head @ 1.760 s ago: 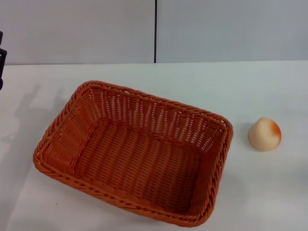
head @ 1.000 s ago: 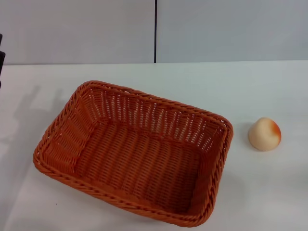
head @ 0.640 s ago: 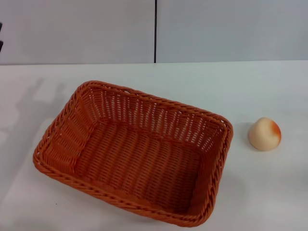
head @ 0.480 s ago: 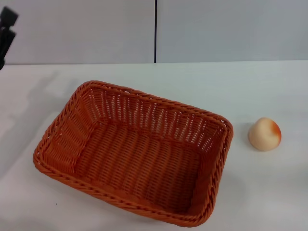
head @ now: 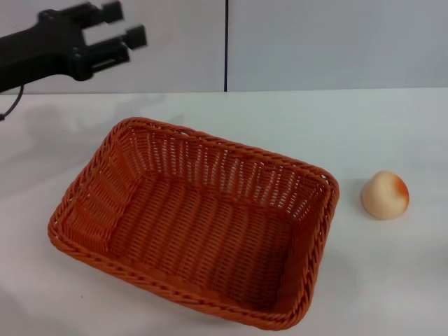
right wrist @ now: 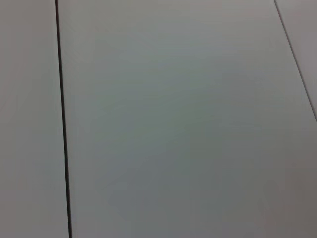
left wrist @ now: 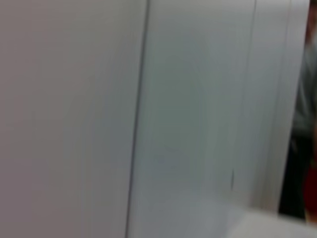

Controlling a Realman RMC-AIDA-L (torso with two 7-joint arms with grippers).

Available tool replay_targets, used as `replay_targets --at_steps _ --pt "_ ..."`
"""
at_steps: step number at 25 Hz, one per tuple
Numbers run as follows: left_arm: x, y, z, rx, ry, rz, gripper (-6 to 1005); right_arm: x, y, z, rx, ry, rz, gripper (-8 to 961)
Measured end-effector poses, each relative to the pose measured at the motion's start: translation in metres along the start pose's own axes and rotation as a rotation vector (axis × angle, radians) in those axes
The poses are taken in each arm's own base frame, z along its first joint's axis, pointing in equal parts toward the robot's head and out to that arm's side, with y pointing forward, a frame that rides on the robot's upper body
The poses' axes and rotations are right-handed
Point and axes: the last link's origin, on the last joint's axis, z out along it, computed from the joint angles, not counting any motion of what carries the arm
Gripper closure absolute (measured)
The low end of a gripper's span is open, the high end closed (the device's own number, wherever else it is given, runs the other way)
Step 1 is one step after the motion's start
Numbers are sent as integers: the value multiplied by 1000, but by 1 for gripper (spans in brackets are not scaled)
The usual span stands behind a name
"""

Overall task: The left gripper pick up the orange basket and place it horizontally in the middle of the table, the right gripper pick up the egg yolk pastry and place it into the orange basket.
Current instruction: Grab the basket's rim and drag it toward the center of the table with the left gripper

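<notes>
The orange basket (head: 196,220) lies empty on the white table (head: 294,126), its long axis running slantwise from upper left to lower right. The egg yolk pastry (head: 384,195) rests on the table to the right of it, a short gap away. My left gripper (head: 120,26) reaches in from the upper left, high above the table and behind the basket's far left corner. It is open with nothing between its fingers. The right gripper is out of view. Both wrist views show pale wall panels.
A pale grey wall (head: 336,42) with a dark vertical seam stands behind the table. White tabletop lies around the basket on the left, the far side and the right.
My left arm has swung in from the left edge, and its gripper now hangs high over the table's far left. Basket and pastry have not moved.
</notes>
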Motion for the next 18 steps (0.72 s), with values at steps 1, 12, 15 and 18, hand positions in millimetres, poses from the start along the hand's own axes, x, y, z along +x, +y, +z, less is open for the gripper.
replay_targets --at_steps 1,12,15,18 --pt "4 -1 3 -6 -44 6 324 0 0 0 1 1 1 323" --pt "17 -8 37 -35 -373 59 314 1 -5 -4 12 12 37 323" --pt "10 -8 44 -38 -451 83 302 3 -6 -4 17 23 68 323" --pt "6 -10 47 -32 -489 103 273 4 -6 -4 18 29 87 323"
